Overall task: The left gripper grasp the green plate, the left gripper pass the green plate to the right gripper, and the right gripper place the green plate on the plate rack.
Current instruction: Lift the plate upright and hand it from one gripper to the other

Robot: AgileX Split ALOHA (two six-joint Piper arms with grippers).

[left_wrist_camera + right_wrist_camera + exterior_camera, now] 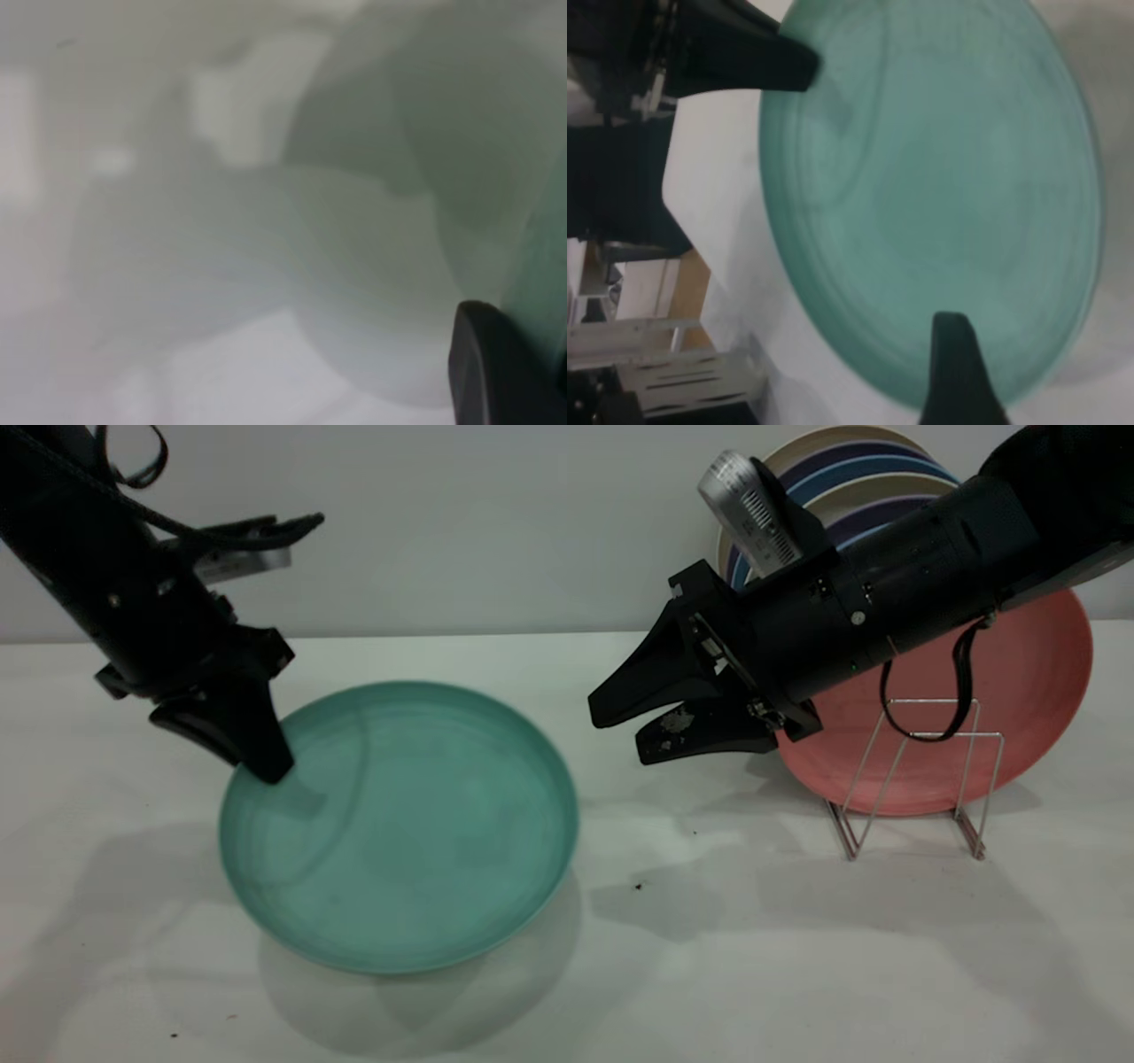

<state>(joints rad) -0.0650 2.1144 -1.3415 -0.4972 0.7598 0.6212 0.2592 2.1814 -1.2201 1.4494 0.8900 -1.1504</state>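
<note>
The green plate is tilted at the table's left-middle, with its shadow offset beneath it. My left gripper is shut on the plate's left rim, with one finger on the plate's upper face. The left wrist view shows one dark finger against the plate. My right gripper is open and empty, hovering just right of the plate and apart from it. In the right wrist view one of its fingers shows in front of the plate. The plate rack stands at the right.
A salmon-pink plate stands upright in the rack, behind the right arm. Several more plates stand behind it. The white table stretches across the front.
</note>
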